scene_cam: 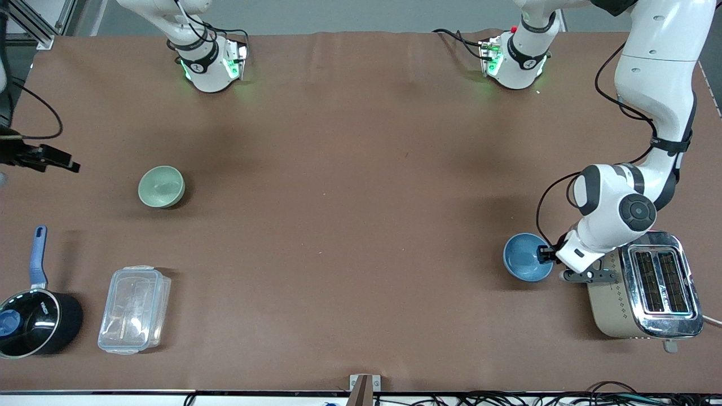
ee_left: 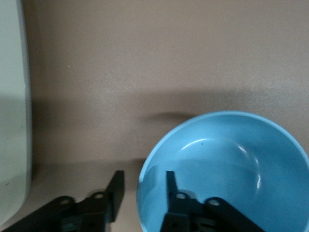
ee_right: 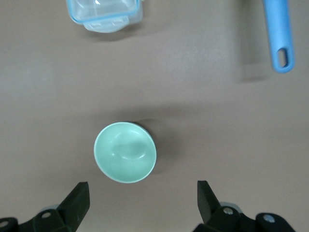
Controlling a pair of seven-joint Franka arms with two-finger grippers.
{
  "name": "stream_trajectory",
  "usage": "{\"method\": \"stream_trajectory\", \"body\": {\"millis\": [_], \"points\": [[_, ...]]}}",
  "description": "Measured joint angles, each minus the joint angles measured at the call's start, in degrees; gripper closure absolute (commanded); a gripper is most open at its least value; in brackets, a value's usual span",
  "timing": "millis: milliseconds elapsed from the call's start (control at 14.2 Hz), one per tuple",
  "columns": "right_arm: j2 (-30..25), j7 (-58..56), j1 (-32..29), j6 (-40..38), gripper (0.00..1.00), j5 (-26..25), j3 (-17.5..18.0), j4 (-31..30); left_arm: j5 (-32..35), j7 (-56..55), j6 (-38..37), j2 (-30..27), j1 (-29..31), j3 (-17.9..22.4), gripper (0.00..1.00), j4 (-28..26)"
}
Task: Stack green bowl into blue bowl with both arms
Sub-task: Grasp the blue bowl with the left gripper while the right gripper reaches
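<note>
The pale mint-green bowl [scene_cam: 161, 186] stands upright on the brown table toward the right arm's end. In the right wrist view the green bowl [ee_right: 125, 152] lies below my right gripper [ee_right: 143, 193], which is wide open, empty and high above it. In the front view that gripper [scene_cam: 59, 159] shows at the picture's edge. The blue bowl [scene_cam: 524, 256] stands toward the left arm's end, beside the toaster. My left gripper [scene_cam: 546, 255] is low at the blue bowl's rim. In the left wrist view [ee_left: 143, 186] it is open, with one finger inside the blue bowl [ee_left: 231, 169] and one outside.
A silver and beige toaster [scene_cam: 648, 285] stands right beside the blue bowl and the left arm; its side shows in the left wrist view [ee_left: 12, 121]. A black saucepan [scene_cam: 34, 321] with a blue handle [ee_right: 279, 34] and a clear lidded container [scene_cam: 134, 309] lie nearer the front camera than the green bowl.
</note>
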Motion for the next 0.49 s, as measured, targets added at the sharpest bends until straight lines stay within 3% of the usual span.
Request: {"method": "stream_trajectory", "body": {"millis": [352,492], "points": [[4.8,-3.5,0.1,10.6,0.06,4.4,0.3,-7.5,0.0,0.0,-2.2,-0.6,-0.4,-1.4,1.0,1.0],[8.4,-6.2,0.1,13.6,0.1,7.1,0.3,-8.5,0.0,-4.0,-6.2,-1.0,-0.7,-4.9,1.0,2.3]]}}
